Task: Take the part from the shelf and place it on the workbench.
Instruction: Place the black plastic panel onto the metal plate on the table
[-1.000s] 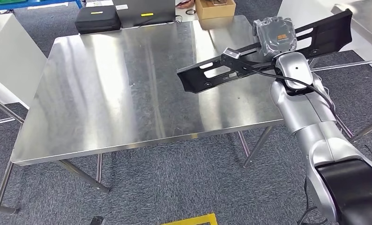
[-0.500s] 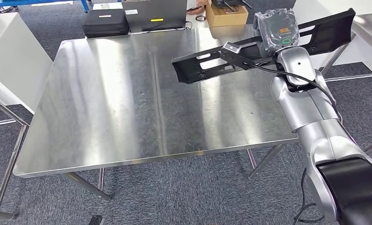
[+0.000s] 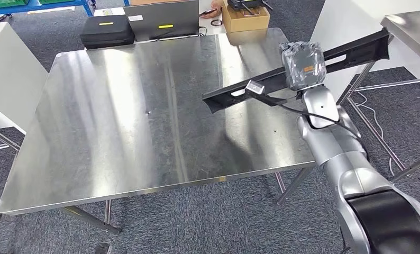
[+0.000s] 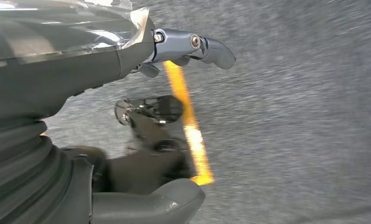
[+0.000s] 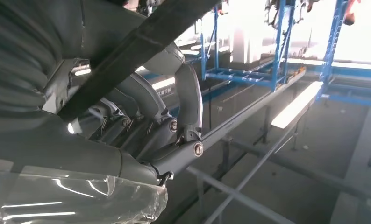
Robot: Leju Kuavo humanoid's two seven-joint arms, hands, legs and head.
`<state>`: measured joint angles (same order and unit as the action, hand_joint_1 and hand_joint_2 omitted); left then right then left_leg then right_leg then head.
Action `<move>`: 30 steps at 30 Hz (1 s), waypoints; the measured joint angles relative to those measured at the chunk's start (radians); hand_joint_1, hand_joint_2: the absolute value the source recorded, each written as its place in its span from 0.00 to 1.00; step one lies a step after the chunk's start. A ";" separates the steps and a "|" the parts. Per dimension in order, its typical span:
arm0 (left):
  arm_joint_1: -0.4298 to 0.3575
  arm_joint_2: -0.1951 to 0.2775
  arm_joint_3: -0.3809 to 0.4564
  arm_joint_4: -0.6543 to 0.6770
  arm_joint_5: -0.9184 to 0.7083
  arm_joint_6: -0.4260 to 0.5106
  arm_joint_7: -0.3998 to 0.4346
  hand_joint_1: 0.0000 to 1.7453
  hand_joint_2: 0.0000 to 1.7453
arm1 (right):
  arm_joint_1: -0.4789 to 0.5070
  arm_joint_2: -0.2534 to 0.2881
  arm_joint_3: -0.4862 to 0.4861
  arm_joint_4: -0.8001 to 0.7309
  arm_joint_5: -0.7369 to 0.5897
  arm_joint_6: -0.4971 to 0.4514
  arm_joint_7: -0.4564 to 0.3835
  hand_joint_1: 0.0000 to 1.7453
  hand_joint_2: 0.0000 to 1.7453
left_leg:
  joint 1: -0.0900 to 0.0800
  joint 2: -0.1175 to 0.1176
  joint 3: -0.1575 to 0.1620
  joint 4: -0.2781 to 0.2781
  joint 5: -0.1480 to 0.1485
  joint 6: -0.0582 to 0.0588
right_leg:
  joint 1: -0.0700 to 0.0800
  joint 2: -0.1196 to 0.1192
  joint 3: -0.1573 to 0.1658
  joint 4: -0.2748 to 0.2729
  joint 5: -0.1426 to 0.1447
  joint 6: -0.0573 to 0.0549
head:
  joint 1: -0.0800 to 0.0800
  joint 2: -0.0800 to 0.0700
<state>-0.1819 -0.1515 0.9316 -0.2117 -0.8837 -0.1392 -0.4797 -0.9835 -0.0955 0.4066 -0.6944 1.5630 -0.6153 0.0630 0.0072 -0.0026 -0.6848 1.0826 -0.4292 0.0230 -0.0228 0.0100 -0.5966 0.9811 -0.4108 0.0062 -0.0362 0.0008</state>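
The long black part is gripped by the right robot hand above the desk; it should be levelled and lowered flat before release.

The right hand holds a long black part up above the shiny steel desk. The part is tilted, with its low end over the desk and its high end past the desk's right edge. Behind the desk sit a black case and a brown box.
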 joint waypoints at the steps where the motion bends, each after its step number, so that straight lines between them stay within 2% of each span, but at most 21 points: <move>1: -0.004 0.000 0.000 0.000 0.003 0.006 -0.011 0.00 1.00 | 0.005 0.013 -0.003 0.019 0.004 -0.011 0.000 1.00 1.00 | -0.002 0.000 0.023 -0.055 0.019 0.006 | 0.001 0.002 0.001 0.000 -0.001 0.002 | 0.000 0.000; 2: -0.009 0.000 0.000 0.000 0.005 0.011 -0.017 0.00 1.00 | 0.009 0.025 -0.007 0.037 0.005 -0.013 -0.003 1.00 1.00 | -0.006 0.000 0.038 -0.086 0.026 0.012 | 0.002 0.004 0.001 -0.001 -0.003 0.005 | 0.000 0.000; 4: -0.015 -0.002 0.000 0.000 0.009 -0.001 -0.022 0.00 1.00 | 0.016 0.047 -0.015 0.069 -0.002 -0.013 -0.026 1.00 1.00 | -0.012 -0.001 0.048 -0.099 0.022 0.021 | 0.004 0.004 0.005 -0.004 -0.007 0.016 | 0.001 0.000; 6: -0.015 -0.005 0.000 0.000 0.018 -0.041 -0.028 0.00 1.00 | 0.024 0.074 -0.026 0.094 -0.013 -0.013 -0.068 1.00 1.00 | -0.010 0.000 0.065 -0.113 0.035 0.031 | 0.007 0.001 0.004 0.001 -0.013 0.026 | 0.002 0.000; 7: -0.015 -0.006 0.001 0.000 0.021 -0.062 -0.030 0.00 1.00 | 0.025 0.090 -0.030 0.105 -0.018 -0.012 -0.087 1.00 1.00 | -0.008 0.001 0.073 -0.121 0.040 0.035 | 0.009 -0.001 -0.002 0.014 -0.022 0.027 | 0.003 0.000; 9: -0.016 -0.007 0.001 0.000 0.023 -0.089 -0.030 0.00 1.00 | 0.027 0.122 -0.036 0.134 -0.023 -0.010 -0.115 1.00 1.00 | -0.007 0.004 0.080 -0.128 0.044 0.041 | 0.009 -0.004 -0.036 0.086 -0.058 0.021 | 0.004 0.000; 11: -0.017 -0.007 0.001 0.000 0.023 -0.105 -0.026 0.00 1.00 | 0.039 0.163 -0.038 0.169 -0.022 -0.008 -0.141 1.00 1.00 | -0.009 0.005 0.081 -0.128 0.044 0.045 | 0.010 -0.005 -0.101 0.217 -0.109 0.015 | 0.006 0.000; 12: -0.017 -0.007 0.001 0.000 0.025 -0.112 -0.023 0.00 1.00 | 0.049 0.183 -0.038 0.185 -0.018 -0.006 -0.154 1.00 1.00 | -0.009 0.003 0.081 -0.128 0.043 0.045 | 0.010 -0.005 -0.128 0.270 -0.124 0.016 | 0.006 0.000; 13: -0.015 -0.007 0.001 0.000 0.029 -0.117 -0.021 0.00 1.00 | 0.058 0.207 -0.038 0.201 -0.013 -0.003 -0.168 1.00 1.00 | -0.010 0.000 0.081 -0.127 0.042 0.045 | 0.010 -0.005 -0.139 0.287 -0.124 0.021 | 0.007 0.000; 14: -0.014 -0.008 0.002 0.000 0.036 -0.121 -0.018 0.00 1.00 | 0.065 0.231 -0.036 0.216 -0.009 0.001 -0.181 1.00 1.00 | -0.011 -0.002 0.080 -0.125 0.040 0.044 | 0.010 -0.005 -0.128 0.260 -0.107 0.027 | 0.008 0.000; 16: -0.011 -0.008 0.009 0.000 0.055 -0.123 -0.015 0.00 1.00 | 0.069 0.279 -0.031 0.239 -0.001 0.015 -0.202 1.00 1.00 | -0.012 -0.006 0.078 -0.114 0.033 0.037 | 0.009 -0.005 -0.064 0.123 -0.052 0.038 | 0.009 0.000; 18: -0.009 -0.008 0.021 0.000 0.075 -0.126 -0.017 0.00 1.00 | 0.070 0.322 -0.024 0.257 0.001 0.031 -0.213 1.00 1.00 | -0.015 -0.008 0.072 -0.098 0.022 0.026 | 0.009 -0.005 -0.014 0.027 -0.019 0.033 | 0.008 0.000; 20: -0.001 -0.008 0.034 0.000 0.087 -0.131 -0.020 0.00 1.00 | 0.072 0.356 -0.017 0.272 -0.003 0.038 -0.219 1.00 1.00 | -0.014 -0.009 0.067 -0.090 0.016 0.017 | 0.013 -0.004 -0.007 0.015 -0.015 0.018 | 0.008 0.000; 23: 0.019 -0.005 0.046 0.000 0.090 -0.132 -0.021 0.00 1.00 | 0.074 0.385 -0.010 0.287 -0.012 0.048 -0.215 1.00 1.00 | -0.007 -0.007 0.056 -0.066 -0.004 -0.001 | 0.005 -0.004 -0.003 0.011 -0.011 0.001 | 0.006 0.000; 25: 0.027 -0.004 0.050 0.000 0.088 -0.132 -0.020 0.00 1.00 | 0.077 0.394 -0.009 0.292 -0.021 0.050 -0.208 1.00 1.00 | 0.000 -0.005 0.010 0.036 -0.061 -0.016 | 0.001 -0.004 0.000 0.009 -0.011 -0.006 | 0.001 0.000; 27: 0.033 -0.001 0.052 0.000 0.084 -0.132 -0.018 0.00 1.00 | 0.087 0.394 -0.010 0.297 -0.033 0.049 -0.200 1.00 1.00 | 0.008 -0.003 -0.056 0.168 -0.115 -0.028 | 0.001 -0.005 0.000 0.009 -0.012 -0.009 | -0.002 0.000; 28: 0.035 0.002 0.052 0.000 0.081 -0.130 -0.016 0.00 1.00 | 0.093 0.392 -0.010 0.300 -0.037 0.049 -0.194 1.00 1.00 | 0.012 -0.002 -0.070 0.192 -0.116 -0.031 | 0.000 -0.006 0.001 0.010 -0.012 -0.009 | -0.002 0.000; 29: 0.038 0.005 0.052 0.000 0.077 -0.129 -0.014 0.00 1.00 | 0.099 0.389 -0.012 0.301 -0.040 0.049 -0.186 1.00 1.00 | 0.016 -0.001 -0.064 0.176 -0.098 -0.034 | -0.001 -0.006 0.001 0.010 -0.013 -0.008 | -0.002 0.000; 30: 0.039 0.008 0.053 0.000 0.074 -0.126 -0.012 0.00 1.00 | 0.103 0.386 -0.014 0.302 -0.042 0.048 -0.178 1.00 1.00 | 0.020 0.000 -0.036 0.121 -0.065 -0.035 | -0.003 -0.005 0.002 0.010 -0.013 -0.007 | -0.002 0.000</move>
<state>-0.1432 -0.1430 0.9842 -0.2115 -0.8098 -0.2656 -0.4918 -0.8808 0.2904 0.3927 -0.3922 1.5206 -0.5672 -0.1145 0.0271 -0.0024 -0.7212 1.2033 -0.4939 -0.0120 -0.0256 0.0053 -0.5943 0.9908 -0.4243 -0.0011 -0.0381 0.0008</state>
